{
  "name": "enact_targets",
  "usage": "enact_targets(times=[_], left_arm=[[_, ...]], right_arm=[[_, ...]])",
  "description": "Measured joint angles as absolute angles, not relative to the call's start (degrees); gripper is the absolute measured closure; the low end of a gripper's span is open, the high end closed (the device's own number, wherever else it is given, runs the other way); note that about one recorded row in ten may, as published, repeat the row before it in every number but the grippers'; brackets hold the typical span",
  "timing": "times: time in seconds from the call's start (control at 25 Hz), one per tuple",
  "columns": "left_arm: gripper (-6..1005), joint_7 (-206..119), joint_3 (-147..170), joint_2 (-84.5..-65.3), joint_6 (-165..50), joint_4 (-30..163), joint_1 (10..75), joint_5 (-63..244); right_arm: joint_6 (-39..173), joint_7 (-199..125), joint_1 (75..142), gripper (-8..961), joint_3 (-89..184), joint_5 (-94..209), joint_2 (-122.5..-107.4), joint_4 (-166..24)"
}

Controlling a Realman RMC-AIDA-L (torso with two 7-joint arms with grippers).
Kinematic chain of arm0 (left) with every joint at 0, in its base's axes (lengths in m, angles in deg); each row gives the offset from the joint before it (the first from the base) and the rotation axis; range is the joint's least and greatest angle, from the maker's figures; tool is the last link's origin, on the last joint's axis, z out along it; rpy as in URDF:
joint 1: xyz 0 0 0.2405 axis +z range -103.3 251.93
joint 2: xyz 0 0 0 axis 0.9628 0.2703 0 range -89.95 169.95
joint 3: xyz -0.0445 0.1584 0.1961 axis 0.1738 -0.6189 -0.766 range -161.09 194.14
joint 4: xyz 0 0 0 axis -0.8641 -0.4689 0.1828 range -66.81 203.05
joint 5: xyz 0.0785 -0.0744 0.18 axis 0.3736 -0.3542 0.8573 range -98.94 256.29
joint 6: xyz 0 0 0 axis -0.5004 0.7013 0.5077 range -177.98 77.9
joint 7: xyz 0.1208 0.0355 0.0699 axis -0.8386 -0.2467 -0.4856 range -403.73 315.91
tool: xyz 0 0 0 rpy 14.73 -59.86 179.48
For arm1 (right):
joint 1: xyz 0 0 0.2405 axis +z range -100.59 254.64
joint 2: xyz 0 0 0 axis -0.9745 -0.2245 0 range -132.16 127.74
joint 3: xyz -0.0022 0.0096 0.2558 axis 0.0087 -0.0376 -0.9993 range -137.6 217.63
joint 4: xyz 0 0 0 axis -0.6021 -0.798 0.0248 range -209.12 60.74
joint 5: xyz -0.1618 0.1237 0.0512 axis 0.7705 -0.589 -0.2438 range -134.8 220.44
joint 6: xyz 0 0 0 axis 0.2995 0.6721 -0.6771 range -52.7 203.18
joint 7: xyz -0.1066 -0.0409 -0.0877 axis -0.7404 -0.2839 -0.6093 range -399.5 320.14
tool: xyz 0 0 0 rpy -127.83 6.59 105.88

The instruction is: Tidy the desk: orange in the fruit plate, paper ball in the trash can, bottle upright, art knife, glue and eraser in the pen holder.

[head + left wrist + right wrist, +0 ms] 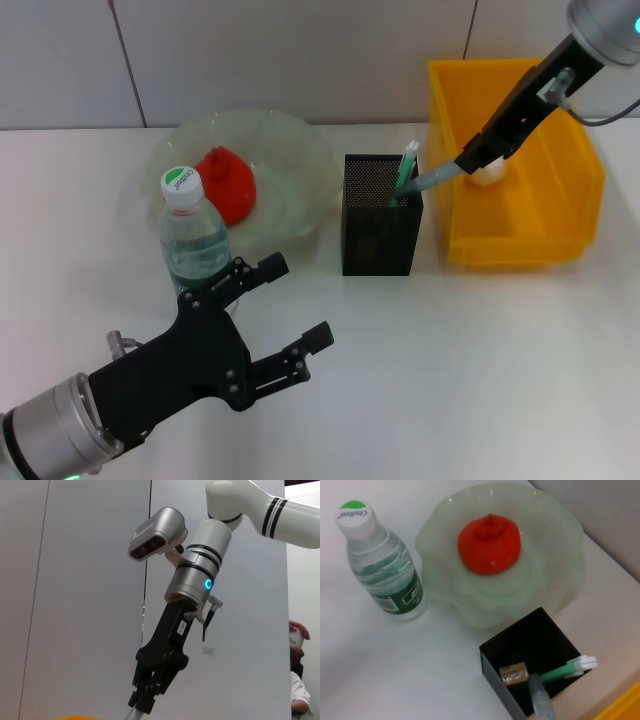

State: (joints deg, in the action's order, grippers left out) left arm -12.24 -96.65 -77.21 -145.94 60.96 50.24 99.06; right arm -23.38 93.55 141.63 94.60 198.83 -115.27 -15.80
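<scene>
Right claw (462,162) above pen holder (380,215), clamped on glue (428,178), tip just over rim. Left claw (290,310) wide, idle well above worktop (480,370) beside upright bottle (193,235). Risk: off-centre release, glue striking rim, toppling outside holder.

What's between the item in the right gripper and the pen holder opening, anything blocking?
Nothing visible. The right gripper holds the grey stick-like item angled over the pen holder. Inside are a green-white item and a small block, with free space left.
</scene>
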Motion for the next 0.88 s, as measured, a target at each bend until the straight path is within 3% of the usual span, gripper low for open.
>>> enact_targets(times=[0.44, 0.64, 0.84, 0.88], left_arm=[[152, -12.27, -96.54, -77.33, -145.85, 61.42, 50.68, 99.48], [152, -12.27, -96.95, -77.29, -144.09, 61.92, 50.89, 99.65], [152, -12.27, -97.1, -77.07, -142.39, 62.78, 50.97, 100.36], [152, -12.27, -97.1, -77.07, -142.39, 62.78, 50.97, 100.36]], right_arm=[[-16.31, 94.59, 145.79, 745, 95.81, 203.81, -118.04, -23.23], [-13.95, 95.43, 146.24, 732, 95.83, 206.4, -120.02, -23.18], [-13.93, 96.11, 146.26, 718, 95.82, 206.46, -120.81, -22.12], [-14.01, 96.23, 146.27, 634, 95.82, 206.47, -120.94, -21.94]])
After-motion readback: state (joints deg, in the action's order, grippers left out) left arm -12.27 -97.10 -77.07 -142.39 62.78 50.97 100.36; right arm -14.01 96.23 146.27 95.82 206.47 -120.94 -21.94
